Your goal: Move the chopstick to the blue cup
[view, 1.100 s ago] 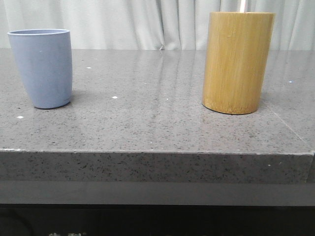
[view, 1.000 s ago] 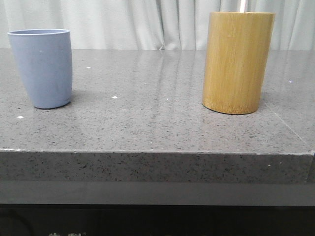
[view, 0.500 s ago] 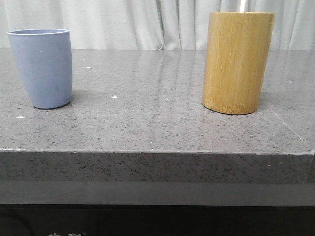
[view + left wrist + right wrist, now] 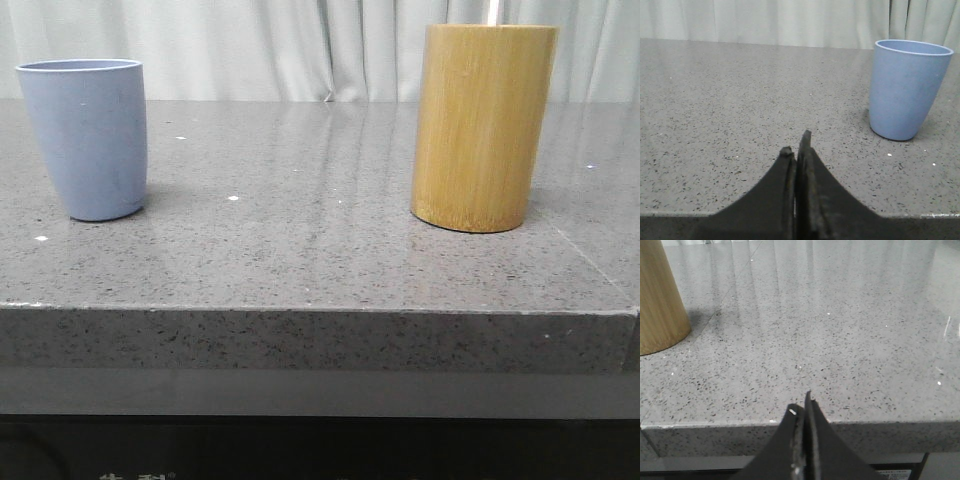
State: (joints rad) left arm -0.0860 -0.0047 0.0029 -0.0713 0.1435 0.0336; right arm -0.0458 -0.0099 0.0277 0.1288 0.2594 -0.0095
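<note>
While both grippers, left (image 4: 796, 150) and right (image 4: 804, 412), sit closed at the surface (image 4: 300, 250) edge, chopstick (image 4: 493, 12) stands in bamboo cylinder (image 4: 483, 125), well apart from blue cup (image 4: 85, 138).

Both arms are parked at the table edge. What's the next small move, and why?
Probably open the right gripper and lift it toward the bamboo holder: its jaws are closed and empty, and the chopstick pokes out of that holder, far from the blue cup.

blue cup (image 4: 87, 138) left on table (image 4: 300, 250), chopstick (image 4: 493, 12) in bamboo cylinder (image 4: 482, 125) right
</note>
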